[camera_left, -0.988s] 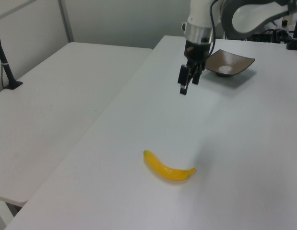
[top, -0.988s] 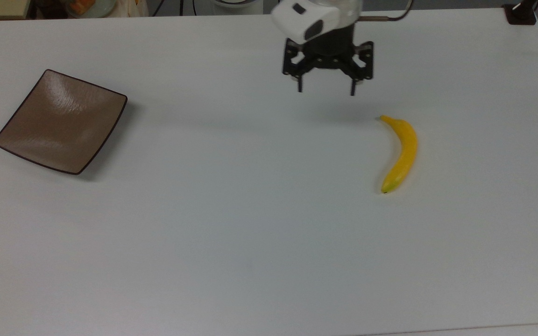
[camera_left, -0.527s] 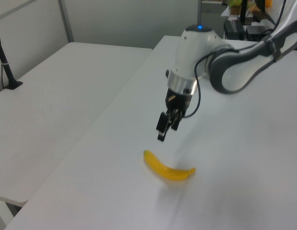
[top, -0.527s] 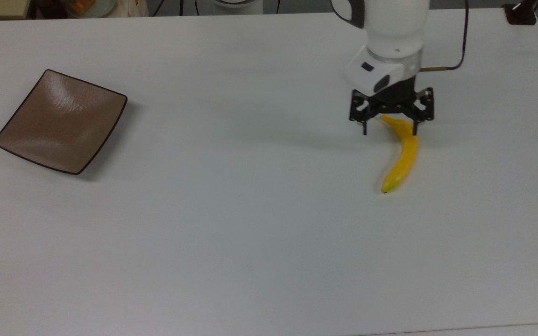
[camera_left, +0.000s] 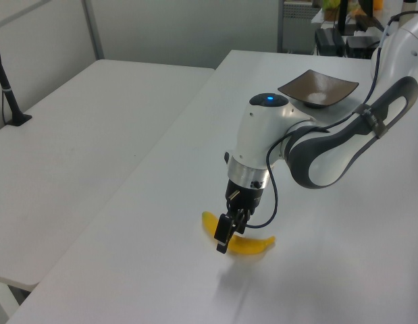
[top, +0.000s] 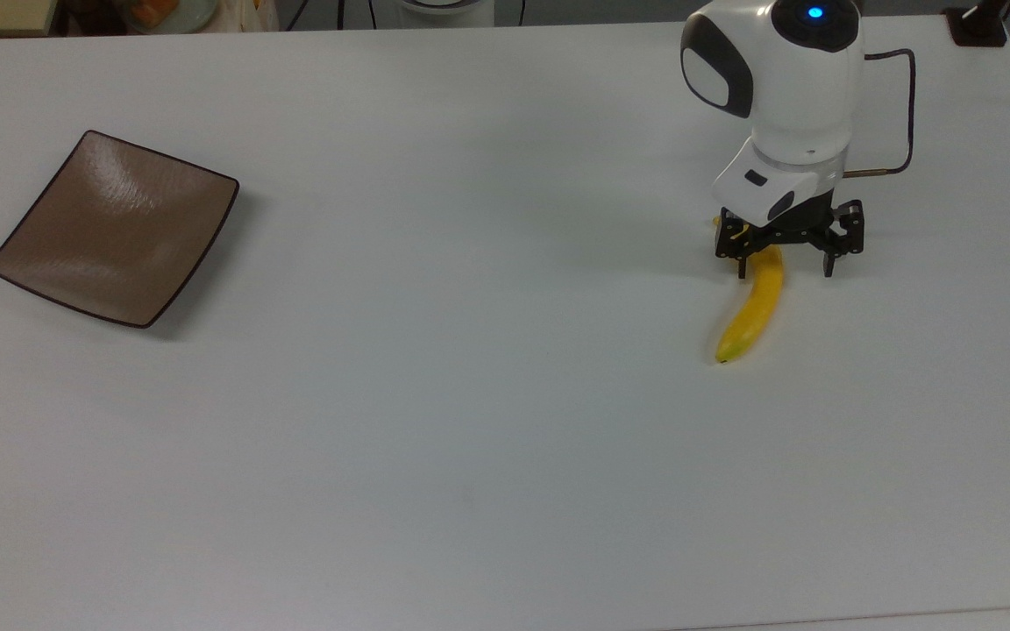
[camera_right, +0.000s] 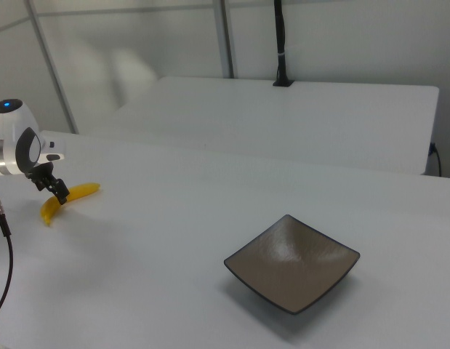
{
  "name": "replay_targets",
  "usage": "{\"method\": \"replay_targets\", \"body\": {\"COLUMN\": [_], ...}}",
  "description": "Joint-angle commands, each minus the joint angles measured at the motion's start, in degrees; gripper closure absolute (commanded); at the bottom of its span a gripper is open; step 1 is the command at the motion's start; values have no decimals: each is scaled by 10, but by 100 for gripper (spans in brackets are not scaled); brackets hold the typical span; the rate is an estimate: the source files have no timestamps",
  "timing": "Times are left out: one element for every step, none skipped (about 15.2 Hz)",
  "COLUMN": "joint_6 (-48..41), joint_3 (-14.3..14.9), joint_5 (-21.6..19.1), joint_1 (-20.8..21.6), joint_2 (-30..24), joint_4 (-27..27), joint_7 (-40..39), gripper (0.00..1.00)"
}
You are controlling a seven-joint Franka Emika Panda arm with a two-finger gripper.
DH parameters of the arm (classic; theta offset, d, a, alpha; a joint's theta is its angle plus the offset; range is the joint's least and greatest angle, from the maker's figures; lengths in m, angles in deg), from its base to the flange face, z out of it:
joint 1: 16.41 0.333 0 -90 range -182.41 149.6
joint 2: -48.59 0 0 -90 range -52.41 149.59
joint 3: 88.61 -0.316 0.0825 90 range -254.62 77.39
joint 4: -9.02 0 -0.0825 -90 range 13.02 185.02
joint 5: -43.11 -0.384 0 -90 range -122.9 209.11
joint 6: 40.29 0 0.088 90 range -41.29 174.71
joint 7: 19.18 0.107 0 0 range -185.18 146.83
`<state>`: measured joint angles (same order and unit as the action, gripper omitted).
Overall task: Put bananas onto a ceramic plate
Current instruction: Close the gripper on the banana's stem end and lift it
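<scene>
Gripper point(top: 786, 265): it is seen low over the white table point(top: 470, 421), with its two fingers point(top: 741, 267) spread wide and pointing down (nothing is held between them).
Banana point(top: 752, 308): it is lain flat on the table; its middle part is found between the fingers, nearer to the finger at the top view's left, and its greenish tip reaches out from the fingers toward the top view's bottom. In the left view the banana point(camera_left: 252, 245) is partly covered by the gripper point(camera_left: 224, 239). Contact with the fingers cannot be told.
Ceramic plate point(top: 115, 228): the square brown plate is placed well apart from the fingers, far to the top view's left, and nothing is carried on it.
Arm point(camera_left: 330, 148): the white arm is bent above the gripper.
</scene>
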<state>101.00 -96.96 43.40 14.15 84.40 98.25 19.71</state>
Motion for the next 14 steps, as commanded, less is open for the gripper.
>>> {"method": "replay_targets", "body": {"joint_6": [7,7,7,7,7,7,7,6,0,-3,-12,-41,-77,-109], "joint_3": [4,4,4,4,4,4,4,4,4,4,4,4,4,4], "joint_5": [35,51,58,59,61,60,60,60,60,59,59,60,59,58], "joint_1": [5,6,3,2,2,0,-2,-4,-6,-12,-16,-18,-26,-28], "joint_2": [13,15,15,15,15,15,15,15,10,-4,-14,-22,-34,-40], "joint_4": [-8,-6,-6,-5,-4,-5,-6,-7,-9,-9,-8,-9,-12,-17], "joint_7": [8,10,9,7,4,4,3,3,3,1,-8,-32,-65,-91], "gripper": [32,67,86,93,97,97,97,97,96,96,96,94,94,94]}}
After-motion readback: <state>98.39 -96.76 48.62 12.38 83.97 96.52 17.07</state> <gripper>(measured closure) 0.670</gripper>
